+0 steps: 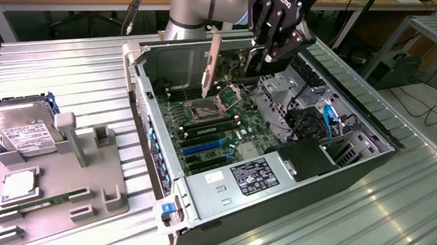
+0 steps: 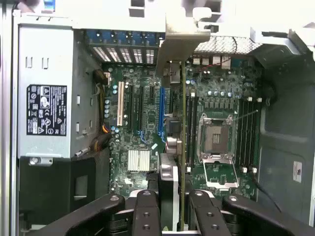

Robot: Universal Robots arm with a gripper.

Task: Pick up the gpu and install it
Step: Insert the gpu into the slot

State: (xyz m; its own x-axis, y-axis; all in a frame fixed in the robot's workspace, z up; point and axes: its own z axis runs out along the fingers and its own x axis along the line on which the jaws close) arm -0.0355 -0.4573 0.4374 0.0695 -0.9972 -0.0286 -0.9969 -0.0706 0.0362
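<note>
My gripper (image 1: 263, 62) hangs over the open computer case (image 1: 364, 156), shut on the gpu (image 1: 234, 59). I grip the card by one end and it hangs on edge above the motherboard (image 1: 218, 128). Its silvery bracket (image 1: 213, 64) points down towards the board at the exterior view's left. In the wrist view the gpu (image 2: 183, 128) appears edge-on between my fingers (image 2: 145, 212), with its bracket (image 2: 181, 37) at the far end by the case's rear slots. It sits just beside the blue expansion slot (image 2: 161, 110).
The empty processor socket (image 1: 204, 112) and memory slots (image 2: 246, 137) lie near the card. A power supply (image 1: 249, 176) and drive cage (image 1: 279, 94) fill the case's sides. Outside, a grey fixture (image 1: 90, 183) carries a hard drive (image 1: 19, 129), a processor (image 1: 20, 183) and a memory stick (image 1: 45, 202).
</note>
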